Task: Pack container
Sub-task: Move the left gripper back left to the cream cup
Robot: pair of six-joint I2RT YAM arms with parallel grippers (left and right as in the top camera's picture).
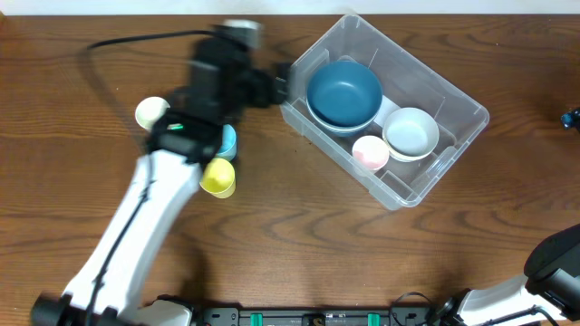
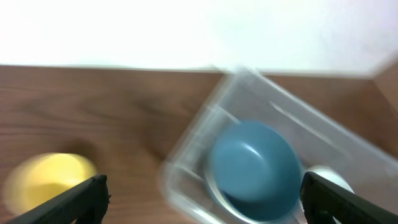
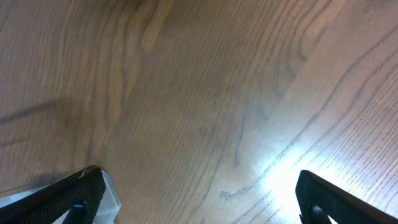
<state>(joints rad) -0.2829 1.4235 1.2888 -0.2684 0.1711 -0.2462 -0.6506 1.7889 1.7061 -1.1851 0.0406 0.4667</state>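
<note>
At the far left of the wooden counter (image 1: pixel 362 254) stands a cream cup (image 1: pixel 151 112), upright. Just right of it the left arm (image 1: pixel 136 217) reaches up from the near-left corner. A light blue cup (image 1: pixel 227 140) shows partly from under the arm, and a yellow cup (image 1: pixel 218 177) stands just near of the blue one, beside the arm.

The left gripper (image 1: pixel 283 83) hangs at the left wall of the container (image 1: pixel 458 122). Its jaws stand wide apart with nothing between them.

The container sits right of centre toward the far side of the counter, turned at an angle. Inside it, a large blue bowl (image 1: pixel 344 93) fills the far-left end. A white bowl (image 1: pixel 410 133) lies to its right, and a small pink cup (image 1: pixel 370 152) stands just near of both.

At the near right, part of the right arm (image 1: pixel 553 263) shows. The wrist view shows the right gripper (image 3: pixel 199 177) above bare wood, jaws spread wide and holding nothing.
</note>
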